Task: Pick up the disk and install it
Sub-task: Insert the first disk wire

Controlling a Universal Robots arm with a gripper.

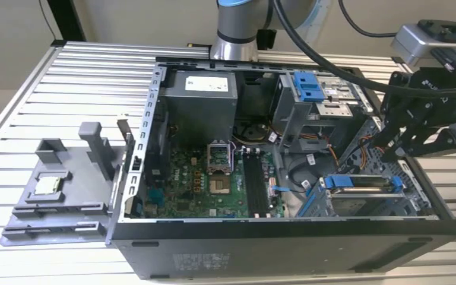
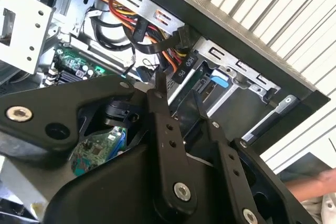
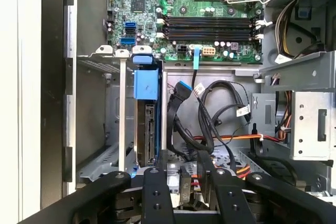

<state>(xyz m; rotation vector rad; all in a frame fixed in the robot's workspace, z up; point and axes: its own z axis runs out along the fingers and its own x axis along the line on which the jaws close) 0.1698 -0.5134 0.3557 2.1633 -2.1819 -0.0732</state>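
Observation:
The disk, a silver-grey drive in a blue frame, sits in the lower drive cage of the open computer case, at the exterior view's right. In the first wrist view the disk stands edge-on in the cage under its blue tab. My gripper hangs just above and to the right of that cage, apart from the disk. In both wrist views the gripper is open, its black fingers spread with nothing held between them.
Loose black, orange and red cables lie beside the cage. The motherboard and an upper bay with a blue latch fill the case. A grey fixture at the exterior view's left holds a small square chip. A hand shows outside the case.

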